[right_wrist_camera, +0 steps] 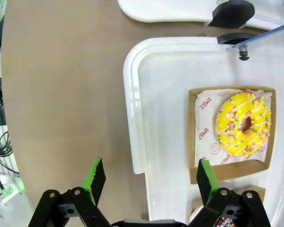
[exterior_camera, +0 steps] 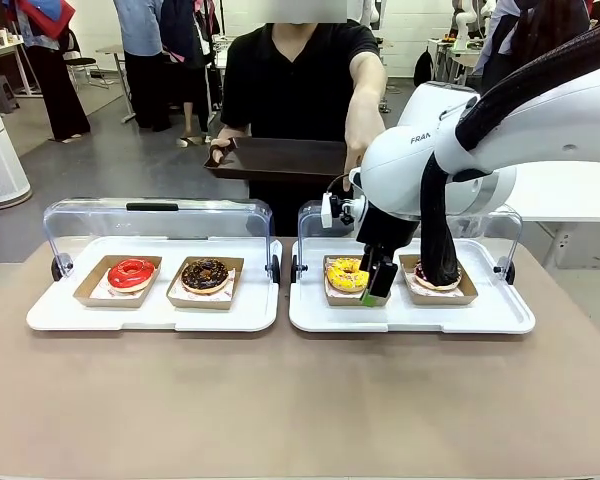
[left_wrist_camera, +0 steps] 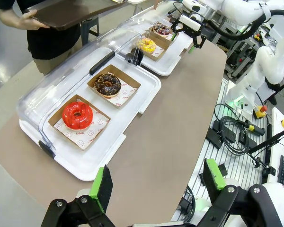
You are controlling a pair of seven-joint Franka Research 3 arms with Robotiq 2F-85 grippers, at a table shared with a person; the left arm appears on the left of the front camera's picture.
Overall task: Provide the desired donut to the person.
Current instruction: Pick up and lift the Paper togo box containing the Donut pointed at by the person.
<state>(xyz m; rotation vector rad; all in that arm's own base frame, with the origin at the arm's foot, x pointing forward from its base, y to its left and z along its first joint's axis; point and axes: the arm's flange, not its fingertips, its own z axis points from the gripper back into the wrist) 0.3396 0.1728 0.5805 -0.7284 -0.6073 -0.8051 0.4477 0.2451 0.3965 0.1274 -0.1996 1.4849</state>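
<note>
Front view: right gripper [exterior_camera: 378,285] hangs w/ fingers wide, nothing held, just beside the yellow donut [exterior_camera: 346,274] on the white tray [exterior_camera: 410,318]. Prob best to centre over its box [exterior_camera: 332,293] and grip the walls, not icing. Person [exterior_camera: 290,80] holds brown tray [exterior_camera: 280,160] out.

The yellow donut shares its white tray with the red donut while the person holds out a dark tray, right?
No. The front view shows the yellow donut in the right white tray and the red donut in the left white tray. The person does hold out a dark tray.
</note>
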